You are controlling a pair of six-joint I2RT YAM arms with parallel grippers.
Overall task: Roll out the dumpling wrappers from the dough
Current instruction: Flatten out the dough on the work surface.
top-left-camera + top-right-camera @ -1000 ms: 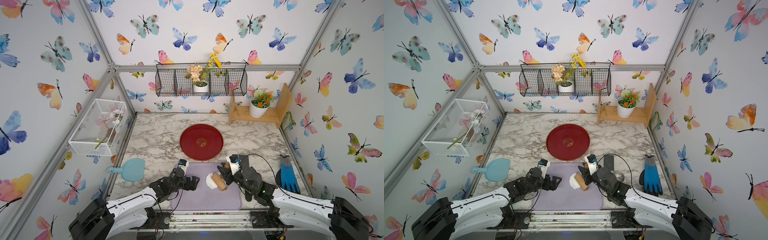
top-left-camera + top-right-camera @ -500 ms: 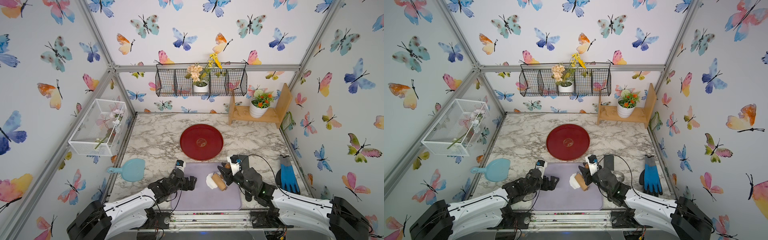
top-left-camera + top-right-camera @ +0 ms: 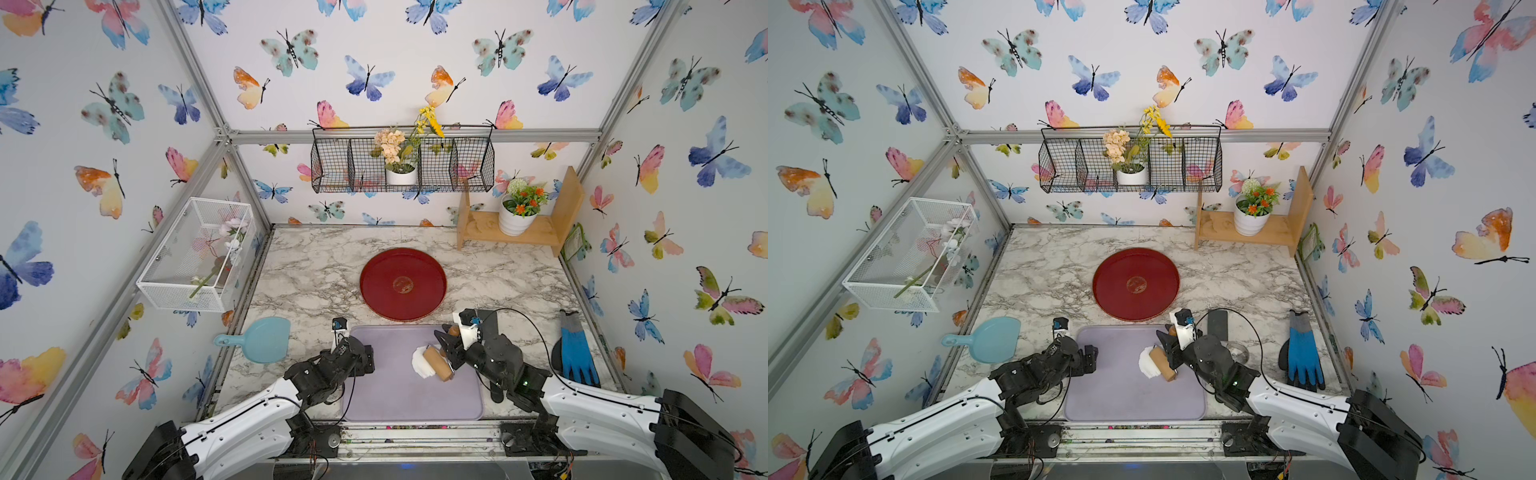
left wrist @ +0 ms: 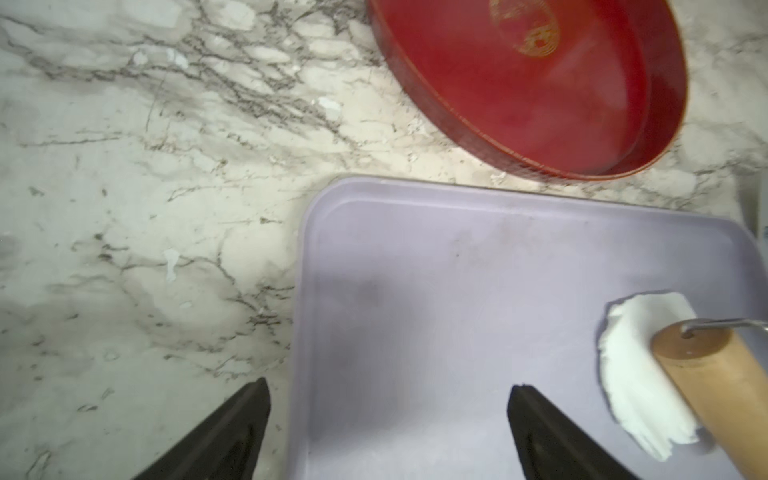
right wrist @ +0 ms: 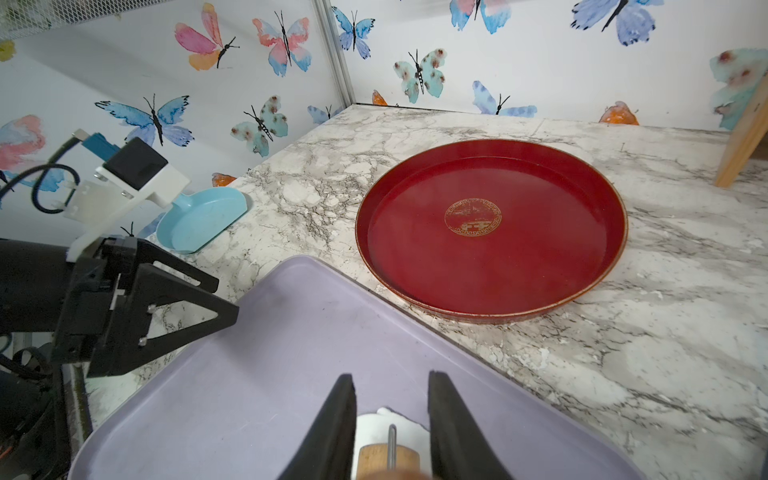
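White matte dough (image 4: 636, 374), pressed flat, with a ragged, irregular edge, lies near the middle of a lavender plastic tray (image 3: 390, 399) that is smooth with rounded corners. The wooden roller (image 4: 723, 395), a plain smooth barrel on a thin bent metal rod, rests on the dough's side nearer the right arm and covers part of it. The right gripper (image 5: 390, 382) has its black wedge fingers narrowed around the roller's handle, gripping it. The left gripper (image 4: 388, 388) is spread wide with nothing in it, at the tray's left edge: one finger over the tray, the other over the marble counter (image 3: 316, 266), white with grey veins. A glossy red round tray (image 3: 403, 284) with a low rim and gold centre emblem sits just beyond the lavender tray. A light blue scoop (image 3: 266, 340) lies to the left and a blue glove (image 3: 575, 353) to the right.
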